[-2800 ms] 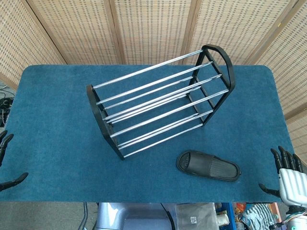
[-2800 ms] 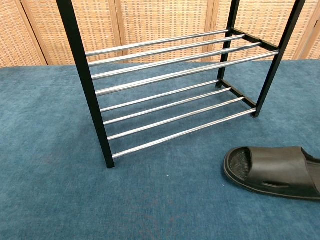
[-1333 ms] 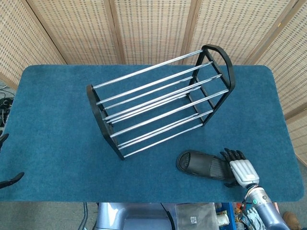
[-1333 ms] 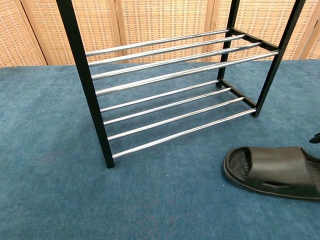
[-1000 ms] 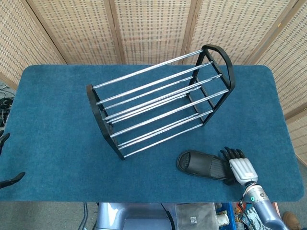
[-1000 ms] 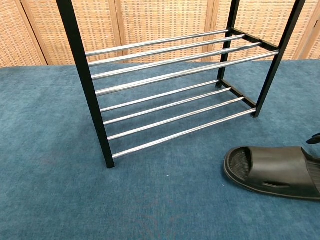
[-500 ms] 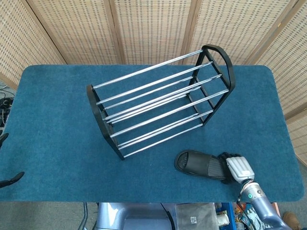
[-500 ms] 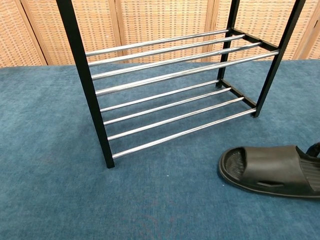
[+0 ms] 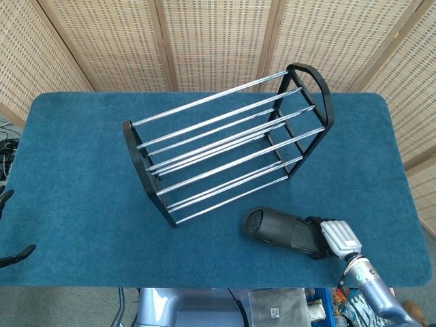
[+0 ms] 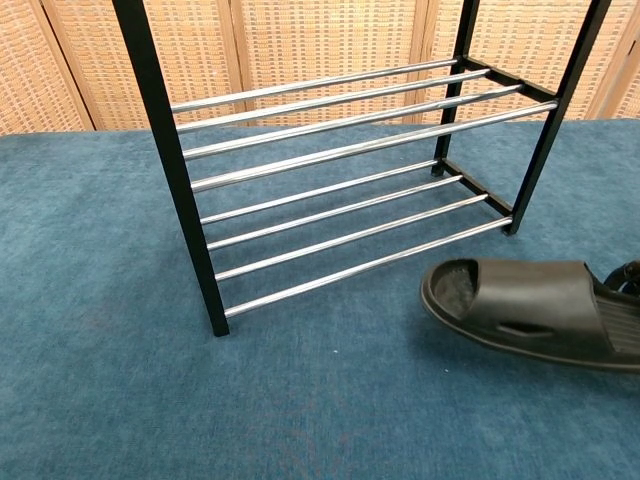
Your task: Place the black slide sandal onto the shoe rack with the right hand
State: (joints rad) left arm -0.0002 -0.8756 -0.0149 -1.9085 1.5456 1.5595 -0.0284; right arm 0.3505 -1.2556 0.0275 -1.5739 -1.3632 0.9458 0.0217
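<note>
The black slide sandal (image 9: 278,229) lies near the table's front right, toe pointing left, just in front of the shoe rack (image 9: 225,146). My right hand (image 9: 332,237) grips its heel end, fingers curled around it. In the chest view the sandal (image 10: 525,308) sits slightly raised with its toe tilted up, close to the rack's (image 10: 340,180) lowest chrome bars, and only dark fingertips (image 10: 627,277) show at the right edge. My left hand (image 9: 17,255) is at the far left edge, fingers apart, holding nothing.
The rack stands at an angle in the middle of the blue carpeted table (image 9: 75,157), with two tiers of chrome bars between black end frames. Wicker screens (image 9: 218,34) close off the back. The table's front edge runs just below the sandal.
My right hand came in from the right edge and closed on the sandal's heel. The sandal has since shifted left toward the rack and its toe has risen.
</note>
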